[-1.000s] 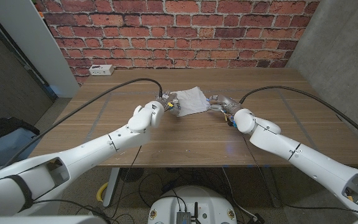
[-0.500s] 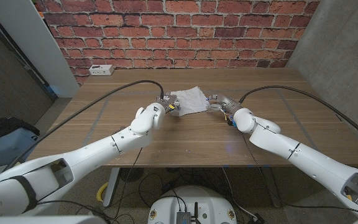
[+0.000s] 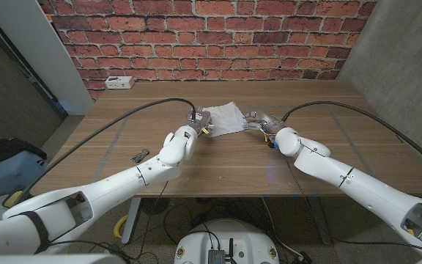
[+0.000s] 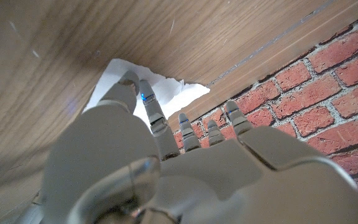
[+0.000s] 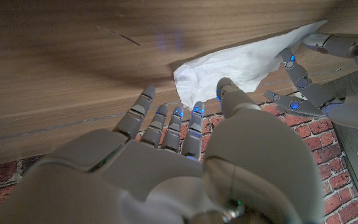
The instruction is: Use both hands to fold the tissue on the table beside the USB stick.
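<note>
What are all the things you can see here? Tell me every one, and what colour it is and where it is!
tissue: one, white, rumpled, on the table's far middle between the two hands
USB stick: one, small and dark, on the table to the left of the left forearm
small box: one, white, at the table's far left edge by the wall
table: one, brown wood, under everything
brick wall: one, red, behind the table
left hand: one, grey fingers on a white arm, at the tissue's left edge, fingers on it
right hand: one, grey fingers on a white arm, at the tissue's right edge; grip cannot be told
</note>
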Action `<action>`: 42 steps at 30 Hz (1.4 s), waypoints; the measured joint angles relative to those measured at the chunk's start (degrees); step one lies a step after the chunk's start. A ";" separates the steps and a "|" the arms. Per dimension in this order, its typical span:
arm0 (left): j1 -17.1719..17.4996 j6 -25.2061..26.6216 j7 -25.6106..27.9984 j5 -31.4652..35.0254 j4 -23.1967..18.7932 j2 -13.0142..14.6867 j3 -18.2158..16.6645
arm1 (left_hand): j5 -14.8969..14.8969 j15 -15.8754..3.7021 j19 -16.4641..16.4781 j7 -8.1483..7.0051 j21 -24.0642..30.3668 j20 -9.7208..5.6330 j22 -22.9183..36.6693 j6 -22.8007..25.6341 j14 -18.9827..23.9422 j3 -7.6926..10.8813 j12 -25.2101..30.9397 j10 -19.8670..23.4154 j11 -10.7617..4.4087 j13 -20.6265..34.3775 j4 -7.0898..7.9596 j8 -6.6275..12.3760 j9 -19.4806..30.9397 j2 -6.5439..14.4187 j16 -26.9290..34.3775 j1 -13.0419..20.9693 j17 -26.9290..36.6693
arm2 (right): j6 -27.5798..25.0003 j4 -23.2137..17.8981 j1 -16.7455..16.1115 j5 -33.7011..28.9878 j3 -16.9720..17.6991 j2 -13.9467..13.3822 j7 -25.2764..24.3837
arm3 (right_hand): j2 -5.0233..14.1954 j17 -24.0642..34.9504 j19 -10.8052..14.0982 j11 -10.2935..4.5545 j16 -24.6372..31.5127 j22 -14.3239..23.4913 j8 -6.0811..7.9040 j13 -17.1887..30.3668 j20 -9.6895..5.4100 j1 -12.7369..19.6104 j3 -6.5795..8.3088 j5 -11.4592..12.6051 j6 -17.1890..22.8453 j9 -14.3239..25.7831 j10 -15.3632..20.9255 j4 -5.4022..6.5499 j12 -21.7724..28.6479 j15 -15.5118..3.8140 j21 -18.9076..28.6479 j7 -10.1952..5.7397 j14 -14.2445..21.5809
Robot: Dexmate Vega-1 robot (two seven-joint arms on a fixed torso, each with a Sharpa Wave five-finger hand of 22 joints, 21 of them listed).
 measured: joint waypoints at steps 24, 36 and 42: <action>0.83 -2.12 -2.01 -6.08 -4.58 2.52 -3.06 | 0.00 2.89 -4.92 4.22 -5.31 1.75 0.70 -16.73 -5.15 -8.32 -2.39 -6.48 3.80 0.14 4.67 -4.20 0.03 1.86 -1.35 -12.18 0.26 | 0.67 2.47 2.12 -0.37 -0.97 1.45 0.78 | 0.00 0.27 0.00 0.32 0.00 0.00 -0.30 0.30 0.00 0.01 -0.67 0.23 0.21 0.00 0.32 -0.19 -0.22 0.31 0.00 -0.22 0.31; 1.58 -0.32 -3.92 0.77 -8.62 4.18 -2.96 | 0.34 2.63 -2.51 1.19 -5.32 1.05 0.53 -17.74 -3.86 -8.13 -1.98 -6.18 2.87 0.14 0.86 -3.71 0.02 -1.04 -1.06 -8.05 0.26 | 1.17 3.32 2.86 -0.25 -1.18 2.31 0.88 | 0.31 0.26 0.20 0.31 0.00 -0.01 -0.29 0.29 -0.21 0.32 -0.92 0.22 0.20 0.00 0.31 0.05 -0.22 0.31 0.00 -0.21 0.31; 1.71 -0.17 -4.81 3.41 -8.27 3.78 -2.64 | 0.70 2.63 -2.43 0.33 -5.32 1.13 0.53 -18.50 -3.86 -8.44 -1.98 -6.18 2.87 0.13 0.06 -3.71 0.02 -2.27 -1.06 -6.82 0.26 | 1.21 3.35 2.89 -0.01 -1.18 2.45 0.84 | 0.31 0.26 0.20 0.31 0.00 -0.01 -0.29 0.29 -0.20 0.32 -1.39 0.22 0.20 0.00 0.31 0.05 -0.22 0.31 0.00 -0.21 0.31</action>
